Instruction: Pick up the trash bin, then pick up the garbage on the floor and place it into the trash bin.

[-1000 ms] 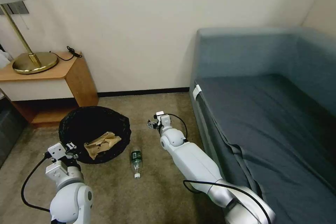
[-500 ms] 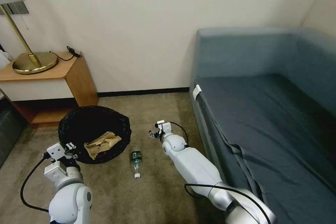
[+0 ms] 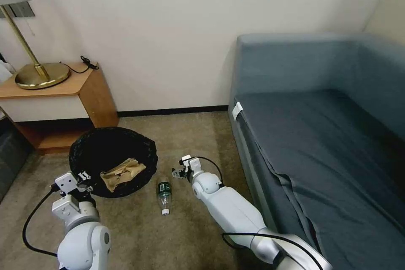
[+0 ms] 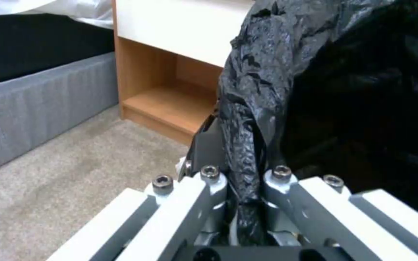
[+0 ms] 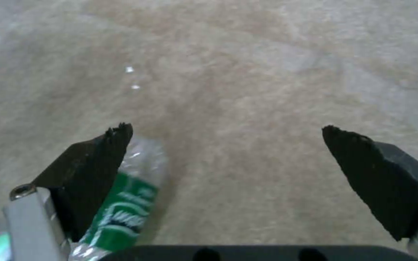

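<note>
1. Carpet is carrying everything, running from the wooden nightstand by the wall on the robot's left to the blue sofa on its right, with a broad bare strip lying between bin and sofa.
2. The trash bin, lined with crinkled black bag, is sitting in front of the nightstand's lower shelf, near it, with a crumpled tan paper bag lying inside against the near rim.
3. The left gripper is clenching the bin's near rim; in the left wrist view its fingers are pinching a fold of the black bag between them.
4. The small clear bottle with a green label is lying on the carpet just beside the bin, on the sofa side, cap pointing toward the robot.
5. The right gripper is hovering low over the carpet beside the bottle's far end, released and spread wide; in the right wrist view one dark pad is overlapping the bottle, while the other pad is standing well apart over bare carpet.
6. Open floor is lying between the right arm and the sofa's front edge.
</note>
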Motion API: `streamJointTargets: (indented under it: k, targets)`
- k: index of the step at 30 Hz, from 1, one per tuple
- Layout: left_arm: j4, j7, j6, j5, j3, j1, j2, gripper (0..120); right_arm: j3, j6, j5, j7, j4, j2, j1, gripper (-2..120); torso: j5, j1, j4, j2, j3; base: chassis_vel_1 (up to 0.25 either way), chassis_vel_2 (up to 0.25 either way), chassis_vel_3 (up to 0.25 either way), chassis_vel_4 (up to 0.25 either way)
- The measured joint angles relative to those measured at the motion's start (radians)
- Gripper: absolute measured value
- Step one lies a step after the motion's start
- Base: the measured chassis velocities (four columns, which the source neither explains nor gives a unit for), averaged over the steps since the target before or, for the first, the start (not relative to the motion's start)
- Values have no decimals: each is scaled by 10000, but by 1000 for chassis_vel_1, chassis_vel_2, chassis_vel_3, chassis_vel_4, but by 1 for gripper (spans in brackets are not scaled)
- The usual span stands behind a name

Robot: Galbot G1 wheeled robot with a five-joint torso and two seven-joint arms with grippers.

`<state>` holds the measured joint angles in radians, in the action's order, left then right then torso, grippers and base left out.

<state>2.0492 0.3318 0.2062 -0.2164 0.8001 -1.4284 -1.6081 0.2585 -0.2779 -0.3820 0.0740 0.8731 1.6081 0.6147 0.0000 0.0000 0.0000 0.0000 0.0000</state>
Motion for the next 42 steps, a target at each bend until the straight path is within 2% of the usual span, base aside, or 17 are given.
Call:
streamJointTargets:
  k: [9, 15, 42]
  targets:
    - [115, 13, 1, 64, -20, -60, 0, 4, 313, 263, -62, -393, 35, -1, 235, 100, -1, 0, 0, 0, 0, 0, 0, 0, 0]
    - [325, 31, 15, 99, 23, -172, 0, 4, 604, 304, -704, -620, 60, -2, 373, 100, -1, 0, 0, 0, 0, 0, 0, 0, 0]
    - [597, 123, 5, 463, -145, -352, 0, 4, 1032, 705, -782, -1638, 107, -1, 1048, 100, -1, 0, -1, 0, 0, 0, 0, 0, 0]
